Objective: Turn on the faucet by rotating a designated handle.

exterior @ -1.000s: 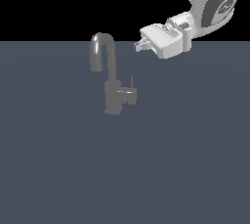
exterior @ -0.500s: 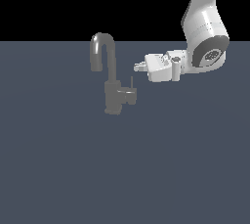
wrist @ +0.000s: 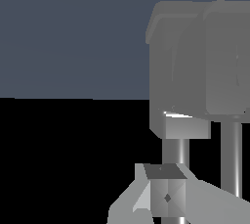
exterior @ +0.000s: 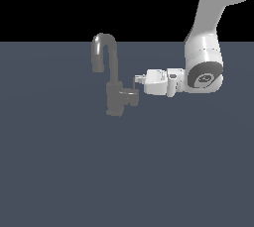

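The grey faucet (exterior: pixel 114 75) stands on the dark floor, its hooked spout curving toward the exterior view's left. Its handle (exterior: pixel 131 96) is a short stub on the body's right side with a thin rod rising from it. My gripper (exterior: pixel 137 79) lies level, pointing at the faucet, with its tips right at the top of that rod; contact is unclear. Its fingers look shut with nothing held. In the wrist view the faucet (wrist: pixel 195 66) stands in the right part of the frame as a large grey block, and my gripper (wrist: pixel 166 196) sits close in front of a thin rod.
The white arm (exterior: pixel 203 67) comes down from the upper part of the exterior view's right. A flat dark blue-grey floor (exterior: pixel 124 171) spreads all round the faucet, with black background beyond its far edge.
The arm has come down and moved toward the exterior view's left, bringing the gripper from above and right of the faucet to the handle's rod. The faucet has not visibly moved.
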Robot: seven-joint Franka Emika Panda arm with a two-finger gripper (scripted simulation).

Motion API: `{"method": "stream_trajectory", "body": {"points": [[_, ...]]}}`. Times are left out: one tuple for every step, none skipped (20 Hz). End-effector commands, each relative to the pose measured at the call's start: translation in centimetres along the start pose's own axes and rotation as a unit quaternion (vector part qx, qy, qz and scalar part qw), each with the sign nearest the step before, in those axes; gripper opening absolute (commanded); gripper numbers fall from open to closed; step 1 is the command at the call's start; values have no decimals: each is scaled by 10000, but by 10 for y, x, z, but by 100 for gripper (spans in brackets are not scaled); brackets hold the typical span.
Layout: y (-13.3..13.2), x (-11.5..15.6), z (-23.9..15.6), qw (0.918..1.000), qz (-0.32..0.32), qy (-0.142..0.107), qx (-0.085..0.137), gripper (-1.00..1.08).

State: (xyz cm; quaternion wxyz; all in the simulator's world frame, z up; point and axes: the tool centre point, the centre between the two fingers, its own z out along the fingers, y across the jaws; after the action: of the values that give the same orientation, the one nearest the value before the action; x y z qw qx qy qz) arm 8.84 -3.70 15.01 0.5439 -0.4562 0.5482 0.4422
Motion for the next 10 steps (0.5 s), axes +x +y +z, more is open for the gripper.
{"method": "stream_trajectory", "body": {"points": [[-1, 5, 2, 9999, 70, -66, 78, -100], [-1, 6, 2, 9999, 86, -80, 94, -100], [-2, 7, 2, 9999, 95, -89, 105, -100], [-2, 7, 3, 9998, 99, -93, 109, -100], [-2, 7, 2, 9998, 99, -93, 109, -100], [-2, 7, 3, 9999, 90, -89, 101, -100], [-2, 6, 3, 9999, 88, -87, 99, -100], [-2, 6, 3, 9999, 88, -87, 99, -100], [-2, 6, 3, 9999, 88, -87, 99, -100], [-2, 6, 3, 9999, 88, -87, 99, -100]]}}
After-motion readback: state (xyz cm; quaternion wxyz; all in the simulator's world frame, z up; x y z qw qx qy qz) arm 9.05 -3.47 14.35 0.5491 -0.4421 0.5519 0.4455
